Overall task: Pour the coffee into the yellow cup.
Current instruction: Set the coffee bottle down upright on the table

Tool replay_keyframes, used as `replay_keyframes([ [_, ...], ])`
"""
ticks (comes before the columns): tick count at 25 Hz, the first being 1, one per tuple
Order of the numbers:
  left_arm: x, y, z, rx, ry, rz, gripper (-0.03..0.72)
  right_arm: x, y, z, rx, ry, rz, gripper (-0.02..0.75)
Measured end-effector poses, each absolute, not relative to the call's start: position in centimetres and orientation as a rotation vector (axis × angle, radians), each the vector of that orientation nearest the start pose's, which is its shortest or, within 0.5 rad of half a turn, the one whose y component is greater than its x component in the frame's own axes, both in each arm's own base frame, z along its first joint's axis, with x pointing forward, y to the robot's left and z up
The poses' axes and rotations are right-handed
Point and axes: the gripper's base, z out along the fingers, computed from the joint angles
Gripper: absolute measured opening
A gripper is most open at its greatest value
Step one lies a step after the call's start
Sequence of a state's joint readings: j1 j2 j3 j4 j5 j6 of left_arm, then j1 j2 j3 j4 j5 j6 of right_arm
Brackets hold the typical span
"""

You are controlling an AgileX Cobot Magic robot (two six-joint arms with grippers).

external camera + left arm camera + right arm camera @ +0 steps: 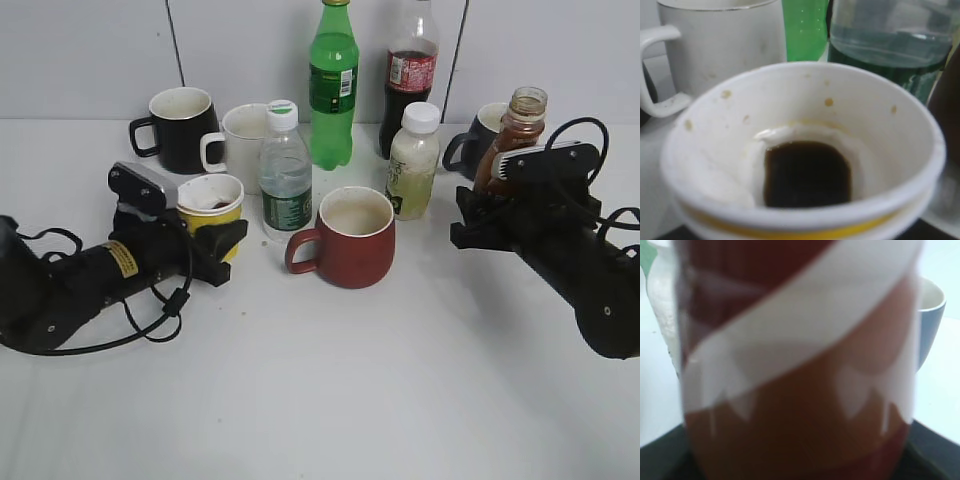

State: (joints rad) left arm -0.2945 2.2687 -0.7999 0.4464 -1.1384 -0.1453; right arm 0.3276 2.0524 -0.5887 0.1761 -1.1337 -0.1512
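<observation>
Two hands closed: our right hand (478, 215) grips the coffee (512, 135) mid-body, slippery curved plastic; left hand (222, 250) steadies the flimsy yellow cup (212, 203).

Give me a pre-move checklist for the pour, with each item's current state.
1. Coffee bottle uncapped: ok, its mouth is open in the exterior view.
2. Right gripper on the coffee bottle: ok, the bottle fills the right wrist view; exact finger contact cannot tell.
3. Left gripper steadying the yellow cup: ok, the cup sits between its fingers, upright.
4. Room in the cup: ok, only a small dark pool at the bottom in the left wrist view.
5. Path from bottle to cup: not ok, the red mug, white-capped bottle and water bottle stand between them.
</observation>
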Motion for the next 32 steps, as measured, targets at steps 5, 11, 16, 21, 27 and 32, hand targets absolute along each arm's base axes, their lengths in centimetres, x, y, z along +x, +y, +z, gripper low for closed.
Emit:
replay_keyframes([
  [5, 33.5, -13.9, 4.9, 0.596, 1.767, -0.54, 0.399, 31.0, 9.0, 9.1, -0.253, 1.798, 0.033, 0.503],
  [11, 33.4, -13.8, 4.4, 0.6, 1.793, -0.533, 0.472, 31.0, 9.0, 9.1, -0.253, 1.798, 0.033, 0.503],
  [16, 33.4, -13.8, 4.4, 0.597, 1.795, -0.532, 0.48, 31.0, 9.0, 8.8, -0.253, 1.796, 0.03, 0.503],
  [21, 33.0, -13.6, 4.3, 0.6, 1.815, -0.53, 0.537, 31.6, 9.2, 7.2, -0.257, 1.819, 0.024, 0.503],
  [27, 32.4, -13.3, 4.2, 0.585, 1.841, -0.523, 0.573, 32.5, 9.5, 5.9, -0.253, 1.831, 0.026, 0.503],
  [32, 32.1, -12.9, 4.6, 0.547, 1.874, -0.491, 0.573, 32.5, 9.6, 4.4, -0.24, 1.868, 0.06, 0.503],
])
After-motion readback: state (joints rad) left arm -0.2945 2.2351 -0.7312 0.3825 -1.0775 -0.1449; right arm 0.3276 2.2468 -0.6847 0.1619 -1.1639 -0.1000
